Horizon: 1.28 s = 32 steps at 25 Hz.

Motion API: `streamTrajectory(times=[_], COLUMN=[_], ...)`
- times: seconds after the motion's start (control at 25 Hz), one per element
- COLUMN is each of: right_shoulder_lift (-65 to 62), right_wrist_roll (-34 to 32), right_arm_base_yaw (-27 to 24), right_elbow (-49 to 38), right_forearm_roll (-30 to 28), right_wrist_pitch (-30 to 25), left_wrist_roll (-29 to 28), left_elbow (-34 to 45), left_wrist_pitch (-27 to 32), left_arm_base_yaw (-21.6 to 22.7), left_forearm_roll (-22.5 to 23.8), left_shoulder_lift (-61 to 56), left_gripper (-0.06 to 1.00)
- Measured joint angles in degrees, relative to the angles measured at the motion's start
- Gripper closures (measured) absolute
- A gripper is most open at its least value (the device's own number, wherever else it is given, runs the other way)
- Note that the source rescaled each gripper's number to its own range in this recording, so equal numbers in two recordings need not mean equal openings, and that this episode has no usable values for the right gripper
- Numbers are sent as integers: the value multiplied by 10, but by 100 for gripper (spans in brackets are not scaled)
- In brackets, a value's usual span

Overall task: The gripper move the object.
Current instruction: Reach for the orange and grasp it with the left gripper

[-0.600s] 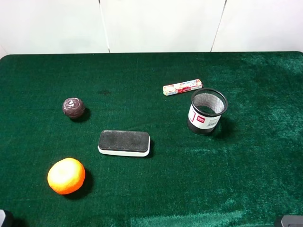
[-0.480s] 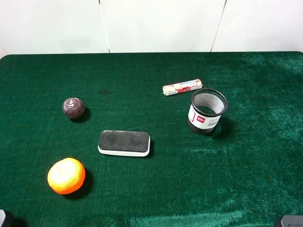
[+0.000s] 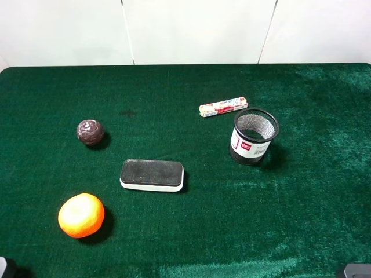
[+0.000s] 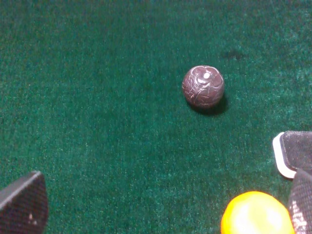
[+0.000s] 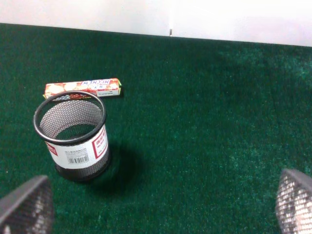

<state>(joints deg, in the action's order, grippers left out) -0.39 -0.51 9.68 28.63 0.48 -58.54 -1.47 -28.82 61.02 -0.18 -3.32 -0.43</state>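
The orange fruit [image 3: 81, 215] lies on the green cloth at the front left, and its top shows in the left wrist view [image 4: 256, 213]. My left gripper [image 4: 165, 202] is open and empty, with its fingers [image 4: 24, 204] spread wide; the orange sits just inside one finger, apart from it. My right gripper [image 5: 161, 204] is open and empty, far from the orange, facing the mesh cup [image 5: 73, 134]. In the exterior view only small bits of both arms show at the bottom corners.
A dark purple patterned ball [image 3: 90, 132] lies behind the orange, also in the left wrist view [image 4: 203, 86]. A black-and-white eraser [image 3: 152, 175] lies mid-table. A black mesh cup [image 3: 254, 136] and a candy pack [image 3: 224, 106] stand at the right. A white wall borders the far edge.
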Motion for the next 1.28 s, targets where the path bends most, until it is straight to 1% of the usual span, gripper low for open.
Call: streamTrajectory(times=[1.28], right_shoulder_lift=[0], right_wrist_roll=[0], right_arm_base_yaw=[0], right_elbow=[0], right_forearm_roll=[0], right_wrist_pitch=[0], left_wrist_roll=[0], left_elbow=[0], left_wrist_pitch=[0], left_arm_base_yaw=[0], left_forearm_roll=[0], left_shoulder_lift=[0], left_gripper=[-6])
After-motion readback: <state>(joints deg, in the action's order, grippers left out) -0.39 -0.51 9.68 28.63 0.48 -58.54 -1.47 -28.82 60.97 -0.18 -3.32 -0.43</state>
